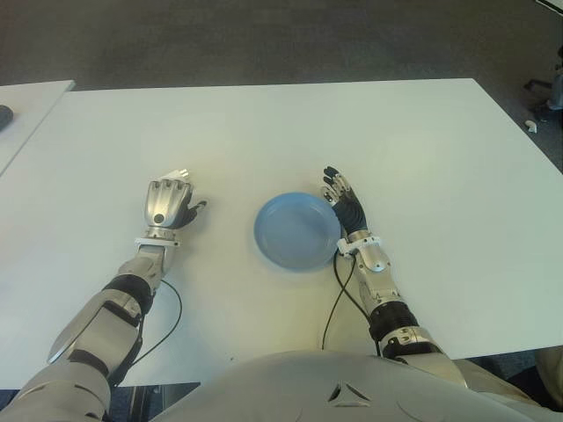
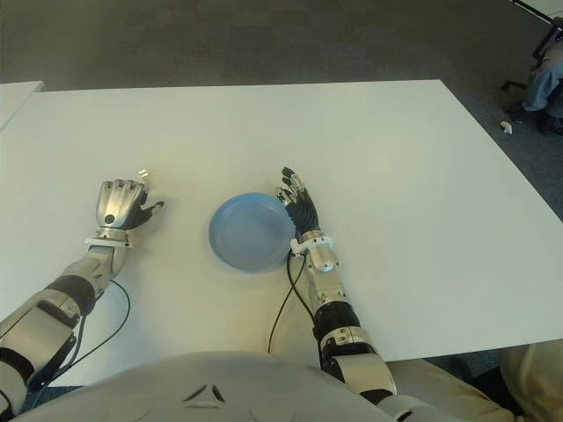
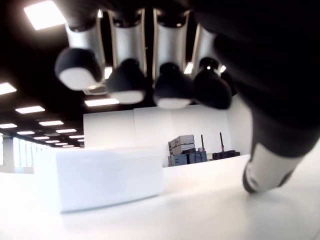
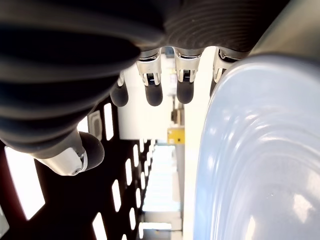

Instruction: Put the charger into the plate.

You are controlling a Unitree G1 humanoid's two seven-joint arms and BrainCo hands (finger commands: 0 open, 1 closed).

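A dark carpeted floor (image 1: 264, 40) surrounds one broad white surface (image 1: 422, 158), smooth and matte, and the corner of a second white surface (image 1: 26, 105) shows beyond the left hand. On the main surface sits one round blue plate (image 1: 297, 231), glossy, shallow and with nothing in it. One right hand (image 1: 345, 208) lies just beside the plate's rim, palm side turned toward it, its dark ribbed fingers (image 4: 154, 92) straight and released, holding nothing. One left hand (image 1: 167, 204), silver-backed, shows well apart from the plate on its other side, its fingers (image 3: 127, 80) curled downward over the surface without closing on anything. One charger (image 3: 100, 175), a small white smooth block, stands on the surface just beyond those fingertips, not touching them. Two thin black cables (image 1: 339, 299) trail from the wrists. No writing is readable on anything.
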